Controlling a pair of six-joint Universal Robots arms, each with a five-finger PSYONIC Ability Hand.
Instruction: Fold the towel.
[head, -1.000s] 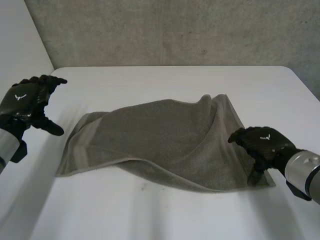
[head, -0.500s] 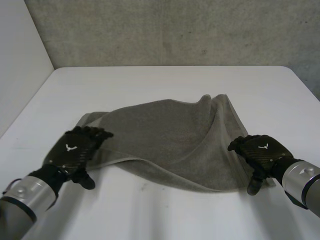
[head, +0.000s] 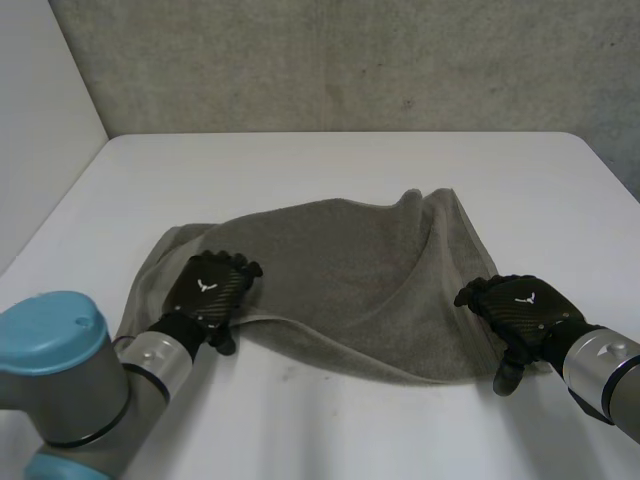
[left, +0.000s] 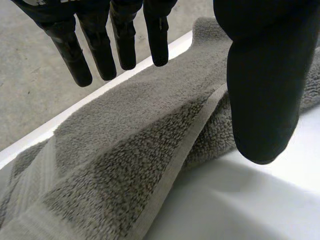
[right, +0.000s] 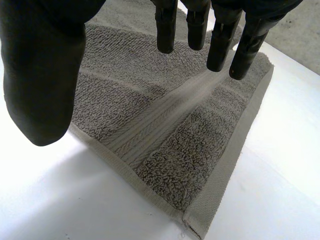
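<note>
One white table (head: 330, 165) carries a grey-brown towel (head: 340, 270) spread rumpled across its middle, partly doubled over, its near edge running from 8 o'clock round to 4 o'clock in the head view. At the towel's 8 o'clock the left hand (head: 208, 292) is over the hemmed near edge, fingers (left: 122, 40) straight and released, thumb (left: 265, 90) on the table side of the hem. At 4 o'clock the right hand (head: 522, 305) is over the near corner, fingers (right: 220, 45) extended and loose, grasping nothing.
</note>
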